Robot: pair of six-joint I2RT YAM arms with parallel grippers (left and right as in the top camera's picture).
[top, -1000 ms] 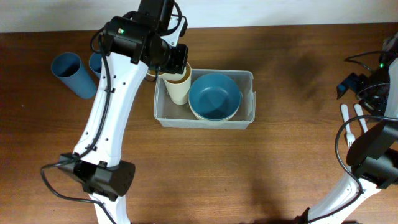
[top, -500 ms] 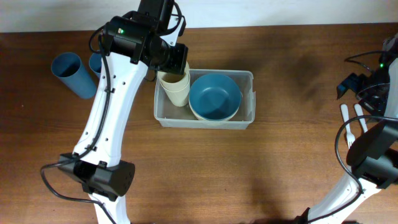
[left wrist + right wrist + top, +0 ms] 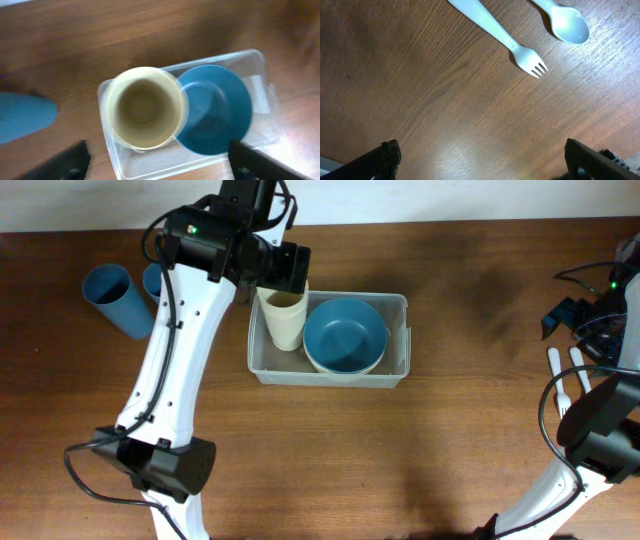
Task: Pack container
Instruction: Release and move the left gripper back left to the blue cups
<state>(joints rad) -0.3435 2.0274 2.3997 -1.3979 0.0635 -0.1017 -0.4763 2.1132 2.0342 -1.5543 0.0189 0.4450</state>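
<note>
Standing in container (image 3: 398, 345): two nested cream cups (image 3: 285, 322) upright at left end, just beside blue bowl (image 3: 345, 332); cream rim (image 3: 345, 370) showing under bowl.
Container spot: far half of desk (image 3: 440, 460), near centre, long side parallel to far edge.
Left pincer (image 3: 285, 280): directly above cream cups, jaws spread wide, gripping nothing.
Right pincer (image 3: 482, 160): wide open over bare wood, near fork (image 3: 505, 40) and spoon (image 3: 567, 22), holding nothing.
Edges: cups close to container's far-left wall; bowl filling most of its width.
Open room: broad bare wood between container and cutlery, and across near half.
Counts: 1 container, 2 cream cups (nested), 1 blue bowl, 2 blue cups (image 3: 118, 300) at far left outside container (one partly behind left arm), 1 fork, 1 spoon.
Surface: brown wood grain; pale strip beyond far edge.
</note>
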